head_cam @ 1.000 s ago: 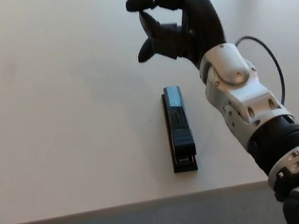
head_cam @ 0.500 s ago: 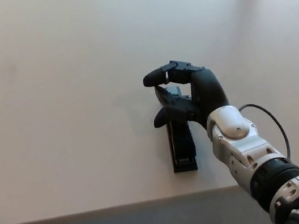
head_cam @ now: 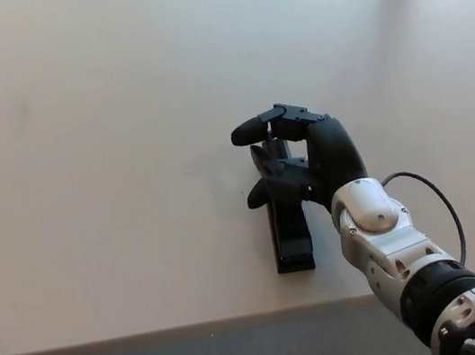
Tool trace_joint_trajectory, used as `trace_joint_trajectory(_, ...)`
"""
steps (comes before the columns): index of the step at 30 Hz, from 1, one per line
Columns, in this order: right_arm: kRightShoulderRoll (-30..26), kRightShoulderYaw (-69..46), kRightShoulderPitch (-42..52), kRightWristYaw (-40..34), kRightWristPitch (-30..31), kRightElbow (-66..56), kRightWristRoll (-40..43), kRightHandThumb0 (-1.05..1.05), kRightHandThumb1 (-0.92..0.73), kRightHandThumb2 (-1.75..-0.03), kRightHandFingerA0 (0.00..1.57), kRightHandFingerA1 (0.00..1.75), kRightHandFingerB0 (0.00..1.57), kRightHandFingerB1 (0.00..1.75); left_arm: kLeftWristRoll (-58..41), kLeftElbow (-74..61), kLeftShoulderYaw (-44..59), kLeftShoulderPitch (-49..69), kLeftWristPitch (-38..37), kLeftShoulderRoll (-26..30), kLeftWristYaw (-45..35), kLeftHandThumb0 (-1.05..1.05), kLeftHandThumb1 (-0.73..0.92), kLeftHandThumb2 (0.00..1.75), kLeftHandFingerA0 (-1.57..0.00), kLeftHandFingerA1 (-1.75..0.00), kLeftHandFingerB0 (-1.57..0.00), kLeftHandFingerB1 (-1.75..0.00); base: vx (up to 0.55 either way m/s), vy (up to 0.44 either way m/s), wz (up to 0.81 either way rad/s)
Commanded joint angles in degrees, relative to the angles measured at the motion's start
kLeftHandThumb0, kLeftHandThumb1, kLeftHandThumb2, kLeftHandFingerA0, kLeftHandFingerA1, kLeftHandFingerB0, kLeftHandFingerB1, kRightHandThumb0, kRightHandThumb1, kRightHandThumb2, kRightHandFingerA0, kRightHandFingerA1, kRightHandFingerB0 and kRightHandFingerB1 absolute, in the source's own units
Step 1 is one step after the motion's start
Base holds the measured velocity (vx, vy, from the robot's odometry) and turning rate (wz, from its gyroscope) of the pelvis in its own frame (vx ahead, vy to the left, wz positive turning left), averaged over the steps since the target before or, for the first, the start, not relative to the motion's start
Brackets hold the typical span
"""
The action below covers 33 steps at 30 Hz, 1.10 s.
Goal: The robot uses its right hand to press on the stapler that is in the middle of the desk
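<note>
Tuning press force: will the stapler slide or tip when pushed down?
Probably not tip: the stapler lies flat and long on the desk. It may skid, since the desktop looks smooth. The right hand sits over its far end, so the near end might lift.

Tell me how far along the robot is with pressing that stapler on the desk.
Reaching looks done: the right hand sits over the far end of the black stapler, covering it. The press itself is what is in hand, though this view cannot show whether the fingers are actually bearing down or whether the stapler's top has been pushed down. Left: finishing the press and lifting the hand off. The stapler's near end lies uncovered on the desk.
</note>
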Motion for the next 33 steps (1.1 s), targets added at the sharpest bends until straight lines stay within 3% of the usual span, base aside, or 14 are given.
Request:
trace_joint_trajectory(1,4.03,3.27,5.38,-0.74,1.86,2.45,-4.27,-0.22,-0.75,-0.62,1.24,0.93,0.75,1.15,0.47,0.38,0.13,1.08,-1.36,0.79,0.33,-0.33,0.68,1.21,-0.05,-0.52,-0.04,-0.52,0.00,0.000,0.00)
trace_joint_trajectory(5,7.13,8.38,15.76,-2.54,-0.52,2.85,-6.90,-0.17,-0.76,-0.63,1.13,1.18,0.77,1.21,0.99,1.18,0.12,8.77,-3.75,0.65,0.15,-0.33,0.68,1.21,-0.04,-0.51,-0.04,-0.51,0.00,0.000,0.00)
trace_joint_trajectory(7,8.00,9.28,20.09,-2.03,-1.13,3.48,-6.89,-0.13,-0.76,-0.65,1.12,1.21,0.78,1.22,0.99,-0.05,0.09,12.25,-3.50,0.30,0.17,-0.33,0.69,1.21,-0.04,-0.51,-0.03,-0.51,0.00,0.000,0.00)
trace_joint_trajectory(8,8.22,10.28,22.53,-2.46,-1.09,4.19,-7.55,-0.15,-0.76,-0.63,1.13,1.20,0.79,1.18,1.00,-0.73,0.06,14.16,-3.40,0.11,0.22,-0.32,0.71,1.22,-0.04,-0.51,-0.03,-0.51,0.00,0.000,0.00)
trace_joint_trajectory(9,8.07,11.61,24.89,-2.74,-0.87,4.97,-8.56,-0.16,-0.77,-0.63,1.18,1.05,0.81,1.05,1.11,-0.54,-0.03,15.64,-3.91,0.02,0.13,-0.32,0.71,1.22,-0.04,-0.51,-0.03,-0.51,0.00,0.000,0.00)
trace_joint_trajectory(12,8.11,13.65,31.01,-3.33,-2.66,5.41,-9.26,-0.16,-0.77,-0.63,1.18,1.05,0.81,1.05,1.67,0.83,-0.52,20.12,-5.87,-0.40,-0.13,-0.32,0.71,1.22,-0.04,-0.51,-0.03,-0.51,0.00,0.000,0.00)
trace_joint_trajectory(14,7.16,15.32,34.97,-4.04,-0.30,8.05,-10.64,-0.13,-0.78,-0.68,1.11,1.20,0.76,1.15,2.67,2.08,-1.48,21.14,-7.03,0.83,-1.43,-0.31,0.73,1.22,-0.04,-0.52,-0.04,-0.51,0.00,0.000,0.00)
trace_joint_trajectory(16,7.05,16.14,36.91,-4.24,-0.63,8.37,-10.77,-0.13,-0.78,-0.68,1.11,1.20,0.76,1.15,3.29,3.66,-1.91,22.05,-8.84,0.96,-1.19,-0.31,0.73,1.22,-0.04,-0.52,-0.04,-0.51,0.00,0.000,0.00)
trace_joint_trajectory(17,6.91,16.52,37.79,-4.73,0.09,8.74,-11.01,-0.14,-0.79,-0.66,1.08,1.22,0.74,1.09,3.93,5.46,-2.09,21.50,-9.85,0.63,0.43,-0.53,0.92,0.67,-0.20,-0.44,-0.18,-0.42,0.00,0.000,0.00)
trace_joint_trajectory(18,6.72,16.01,39.73,-4.43,0.59,9.35,-10.28,-0.11,-0.79,-0.68,1.06,1.22,0.76,1.00,3.47,9.10,-1.82,20.82,-10.58,0.53,-0.16,-0.32,0.71,1.21,-0.04,-0.51,-0.03,-0.51,0.00,0.000,0.00)
trace_joint_trajectory(25,5.41,15.35,41.28,-3.61,0.75,9.93,-8.86,-0.17,-0.78,-0.64,1.07,1.23,0.76,1.08,3.08,11.44,-2.06,20.34,-11.01,0.50,-0.54,-0.33,0.68,1.20,-0.05,-0.52,-0.04,-0.51,0.00,0.000,0.00)
trace_joint_trajectory(26,5.01,15.45,41.13,-4.21,1.59,10.17,-9.03,-0.22,-0.78,-0.63,1.06,1.18,0.75,1.00,2.75,10.50,-2.02,20.47,-10.58,0.53,-0.96,-0.33,0.69,1.20,-0.04,-0.52,-0.03,-0.51,0.00,0.000,0.00)
trace_joint_trajectory(30,4.49,13.81,40.93,-3.98,2.75,10.40,-7.42,-0.21,-0.77,-0.64,1.06,1.27,0.76,1.14,2.55,8.74,-1.91,21.16,-11.16,0.35,-0.08,-0.32,0.70,1.21,-0.04,-0.51,-0.03,-0.50,0.00,0.000,0.00)
trace_joint_trajectory(33,4.60,13.64,40.09,-4.73,3.67,10.48,-7.31,-0.22,-0.76,-0.63,1.07,1.24,0.77,1.11,2.56,9.29,-1.90,20.46,-11.15,0.48,0.33,-0.33,0.70,1.21,-0.04,-0.51,-0.03,-0.50,0.00,0.000,0.00)
